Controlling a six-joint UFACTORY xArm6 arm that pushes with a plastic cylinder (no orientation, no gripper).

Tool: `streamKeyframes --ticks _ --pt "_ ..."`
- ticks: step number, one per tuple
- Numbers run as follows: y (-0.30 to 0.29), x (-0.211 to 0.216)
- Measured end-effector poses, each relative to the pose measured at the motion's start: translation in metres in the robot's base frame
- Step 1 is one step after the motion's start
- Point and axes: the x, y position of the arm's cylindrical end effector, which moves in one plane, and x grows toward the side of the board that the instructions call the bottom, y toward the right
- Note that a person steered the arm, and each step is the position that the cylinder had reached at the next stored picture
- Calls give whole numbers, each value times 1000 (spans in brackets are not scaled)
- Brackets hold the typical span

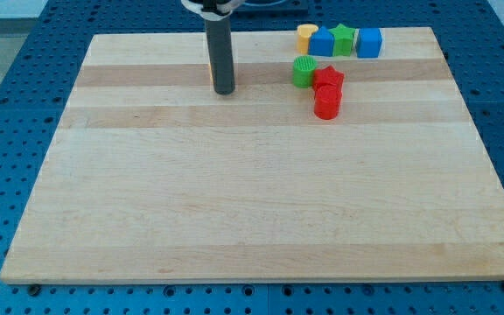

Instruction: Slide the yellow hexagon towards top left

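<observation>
Your dark rod's tip (224, 90) sits upper middle; no jaws on it, and a sliver of the yellow hexagon block visible at its left edge.

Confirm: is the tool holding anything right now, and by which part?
Nothing is held. My tip rests on the bare board; the nearest block, the yellow hexagon, lies right behind the rod.

Wooden board (261, 219) on a perforated table (24, 52). Top row, left to right: yellow block (304, 37), blue block (322, 42), green star block (344, 39), blue cube (369, 42). At the row's 6 o'clock: green block (304, 71), red blocks (328, 79) (326, 102). My tip (224, 90) lies at their 9 o'clock.
</observation>
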Motion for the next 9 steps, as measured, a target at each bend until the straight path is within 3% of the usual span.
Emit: streamKeyframes --ticks 2,4,9 --pt "58 3" --pt "10 -35" --pt "-13 -35"
